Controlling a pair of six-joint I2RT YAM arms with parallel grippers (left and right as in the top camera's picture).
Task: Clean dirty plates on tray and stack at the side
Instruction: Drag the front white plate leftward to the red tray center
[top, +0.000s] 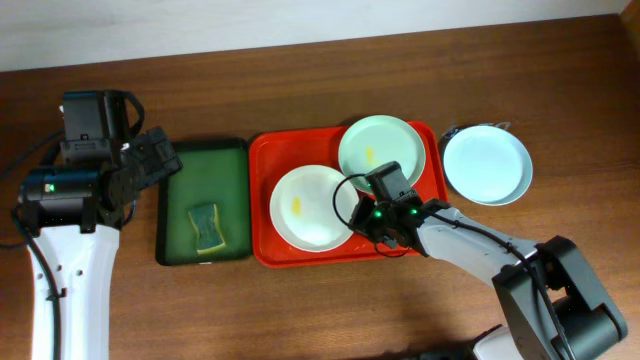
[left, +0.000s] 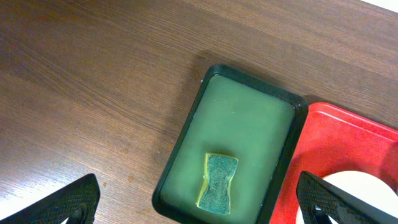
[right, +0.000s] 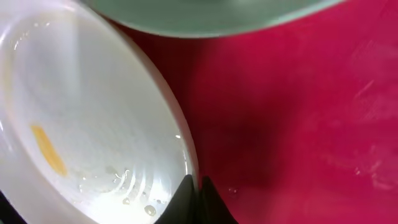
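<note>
Two smeared plates lie in the large red plastic tray (top: 262, 160); the right gripper (right: 198, 196) clamps the glossy round white plate (top: 300, 207) at its rim, the left gripper (left: 199, 200) gapes wide

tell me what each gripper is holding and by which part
The right gripper pinches the white plate by its rim. The left gripper is open and holds nothing.

Two plates (top: 308, 205) on the tray (top: 262, 160), third plate (top: 487, 165) right of it.
</note>
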